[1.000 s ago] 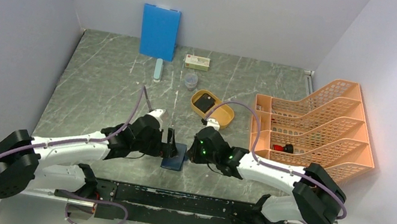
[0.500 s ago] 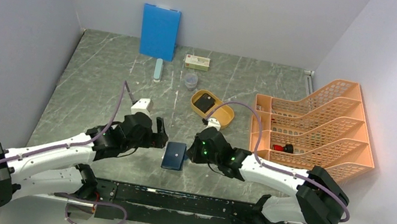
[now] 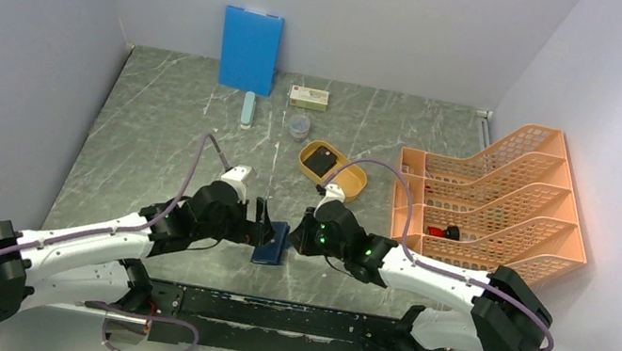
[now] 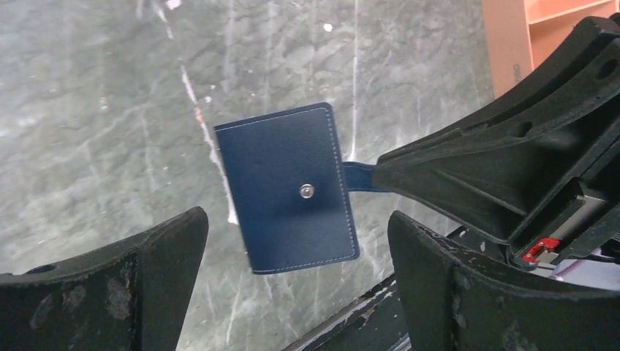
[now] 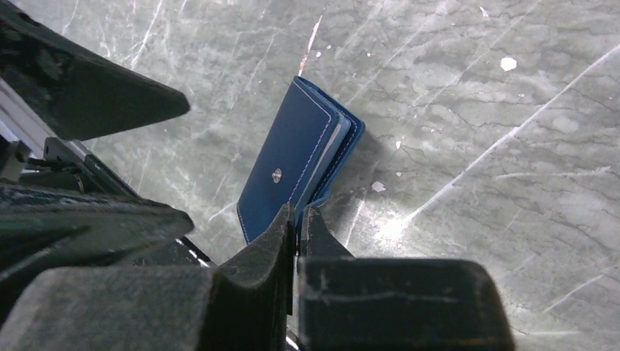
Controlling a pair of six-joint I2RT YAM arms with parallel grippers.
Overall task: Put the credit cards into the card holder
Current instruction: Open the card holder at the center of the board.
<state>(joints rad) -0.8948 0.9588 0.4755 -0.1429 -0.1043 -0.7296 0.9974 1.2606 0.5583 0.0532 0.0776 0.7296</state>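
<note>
Right pincer (image 5: 298, 216): closed right down, with the thin clasp tab (image 4: 358, 175) nipped between its tips.
Left pincer (image 4: 296, 227): spread to its widest, nothing held; its fingers (image 4: 146, 270) are set either side of the case, apart from it.
Card holder (image 4: 289, 186): found near the near edge of the table (image 3: 162, 132), between the two pincers; folded shut and tilted up on one edge, its snap stud (image 4: 306, 191) turned to the left pincer.
Handling: judged light, thin and bendable; the cover is likely smooth, and the soft tab may let the case swing or twist.
Hold: best taken across the stitched long edges, so the cover can be opened by the tab.
</note>
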